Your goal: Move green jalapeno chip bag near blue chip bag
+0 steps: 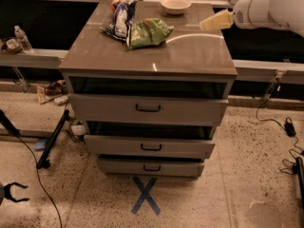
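The green jalapeno chip bag (pixel 148 31) lies on the top of the drawer cabinet (pixel 190 56), toward the back and left of centre. The blue chip bag (pixel 119 18), dark blue with a white panel, lies right beside it on its left, and their edges touch or overlap. My gripper (pixel 213 22) hangs above the back right part of the cabinet top, well to the right of the green bag and apart from it. Nothing is in it.
A pale bowl (pixel 175 4) stands at the back of the top, between the bags and the gripper. The cabinet's upper drawers are pulled partly open. A water bottle (pixel 21 38) stands on a ledge at the left. Cables lie on the floor on both sides.
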Tool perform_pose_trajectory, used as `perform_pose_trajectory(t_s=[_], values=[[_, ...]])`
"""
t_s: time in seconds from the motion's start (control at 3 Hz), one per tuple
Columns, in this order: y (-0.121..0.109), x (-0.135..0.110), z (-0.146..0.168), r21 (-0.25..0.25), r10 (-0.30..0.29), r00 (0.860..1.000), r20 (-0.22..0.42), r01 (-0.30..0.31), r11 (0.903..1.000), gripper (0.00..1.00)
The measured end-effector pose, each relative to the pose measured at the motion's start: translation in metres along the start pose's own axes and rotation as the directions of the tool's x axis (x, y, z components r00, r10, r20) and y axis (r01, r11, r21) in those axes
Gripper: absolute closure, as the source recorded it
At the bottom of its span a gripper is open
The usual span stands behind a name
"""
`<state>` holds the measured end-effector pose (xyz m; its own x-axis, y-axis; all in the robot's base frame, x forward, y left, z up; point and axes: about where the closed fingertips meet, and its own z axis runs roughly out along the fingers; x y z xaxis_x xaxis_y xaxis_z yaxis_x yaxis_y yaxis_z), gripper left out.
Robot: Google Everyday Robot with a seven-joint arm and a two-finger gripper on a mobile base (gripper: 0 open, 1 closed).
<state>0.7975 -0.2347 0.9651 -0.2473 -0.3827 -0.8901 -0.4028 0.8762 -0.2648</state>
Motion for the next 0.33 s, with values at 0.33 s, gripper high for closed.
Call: perform_pose_trajectory(t_s=[0.33], values=[[0.0167,0.0239,0.0057,-0.013,0.027,0.999,-0.037,-0.027,0.9995,0.00]])
